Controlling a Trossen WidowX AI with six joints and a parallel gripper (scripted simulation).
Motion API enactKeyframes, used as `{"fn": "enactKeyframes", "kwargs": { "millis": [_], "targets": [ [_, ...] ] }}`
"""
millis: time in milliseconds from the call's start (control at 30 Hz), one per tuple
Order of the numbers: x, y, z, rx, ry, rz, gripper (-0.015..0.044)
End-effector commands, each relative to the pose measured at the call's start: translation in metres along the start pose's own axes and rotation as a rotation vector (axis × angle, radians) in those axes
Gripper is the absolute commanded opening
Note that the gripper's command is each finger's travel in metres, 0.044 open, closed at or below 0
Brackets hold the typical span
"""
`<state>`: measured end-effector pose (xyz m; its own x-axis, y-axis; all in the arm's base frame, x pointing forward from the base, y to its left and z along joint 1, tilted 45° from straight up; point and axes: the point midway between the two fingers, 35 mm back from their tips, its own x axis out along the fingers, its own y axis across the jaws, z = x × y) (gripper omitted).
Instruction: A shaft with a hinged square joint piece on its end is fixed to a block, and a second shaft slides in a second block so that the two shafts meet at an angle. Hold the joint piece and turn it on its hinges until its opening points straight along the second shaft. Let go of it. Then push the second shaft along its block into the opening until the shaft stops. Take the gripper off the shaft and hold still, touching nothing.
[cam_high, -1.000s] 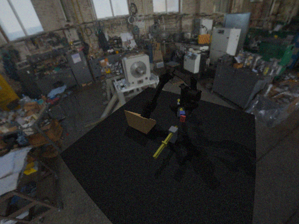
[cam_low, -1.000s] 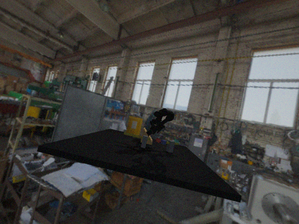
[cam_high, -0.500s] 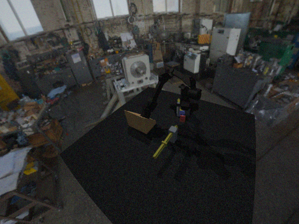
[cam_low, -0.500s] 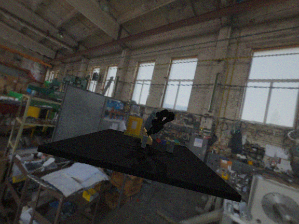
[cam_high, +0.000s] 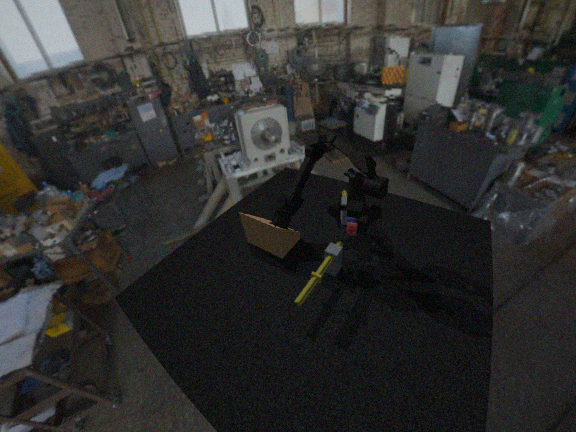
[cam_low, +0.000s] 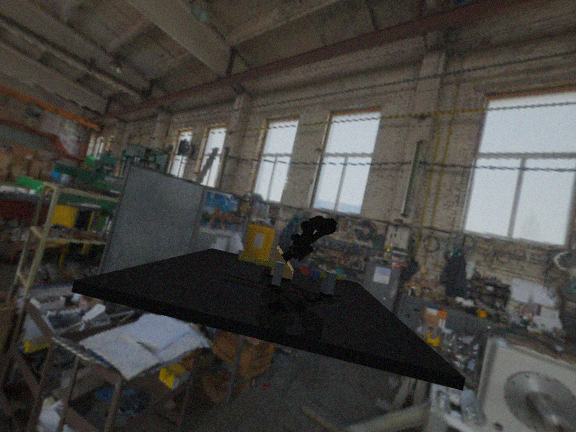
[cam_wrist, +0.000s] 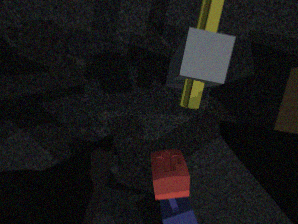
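The red joint piece (cam_high: 352, 228) (cam_low: 305, 270) (cam_wrist: 171, 175) sits on the blue hinge part (cam_high: 351, 220) (cam_low: 316, 273) (cam_wrist: 179, 217) at the first shaft's grey block (cam_high: 343, 212) (cam_low: 327, 283). Its far end faces roughly toward the second shaft; exact alignment is unclear. The yellow second shaft (cam_high: 308, 288) (cam_low: 257, 261) (cam_wrist: 191, 95) runs through its grey block (cam_high: 333, 249) (cam_low: 279, 274) (cam_wrist: 207, 55). Its tip is apart from the red piece, with a gap between. My gripper (cam_high: 355, 211) is open and empty, above the joint area; its dark fingers are hard to make out.
A tan panel (cam_high: 270, 236) (cam_low: 288, 270) (cam_wrist: 288, 107) stands by the arm's base, to one side of the second shaft's block. The dark arm (cam_high: 305, 175) rises behind it. All stand on the black table top (cam_high: 250, 350) (cam_low: 200, 295). The shaft has a yellow collar (cam_high: 316, 274).
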<state>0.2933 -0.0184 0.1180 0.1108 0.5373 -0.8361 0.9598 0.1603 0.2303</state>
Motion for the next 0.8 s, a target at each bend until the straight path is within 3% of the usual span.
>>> {"fn": "enactKeyframes", "kwargs": {
  "millis": [0, 300, 767],
  "targets": [
    [0.017, 0.0, -0.004, 0.003, 0.001, -0.002, 0.044],
    [0.054, -0.003, -0.014, 0.003, 0.005, 0.0, 0.044],
    [0.044, -0.003, -0.063, 0.003, 0.008, 0.001, 0.044]
  ]
}}
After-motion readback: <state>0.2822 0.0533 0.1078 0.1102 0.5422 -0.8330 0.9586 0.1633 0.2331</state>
